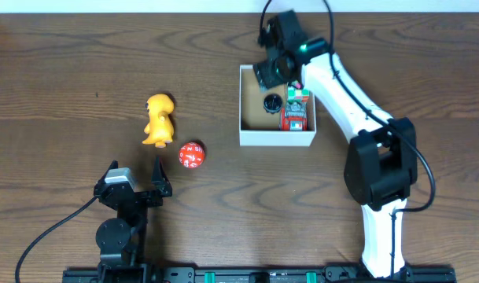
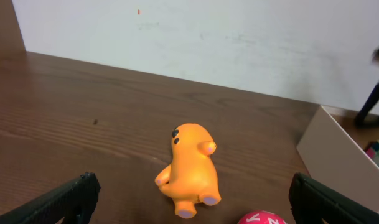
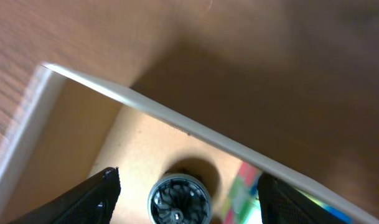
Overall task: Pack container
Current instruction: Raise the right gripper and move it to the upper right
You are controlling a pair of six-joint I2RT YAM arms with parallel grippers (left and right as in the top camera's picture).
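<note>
Overhead: left claw [image 1: 135, 177] spread wide, yellow toy [image 1: 159, 118] and red ball [image 1: 192, 155] just ahead of it on the desk [image 1: 66, 79]. The container [image 1: 277, 139] lies beneath the right claw [image 1: 270, 75]. Left wrist: toy straight ahead. Right wrist: fingers apart, black round piece [image 3: 178, 200] below, clear of both.
</note>
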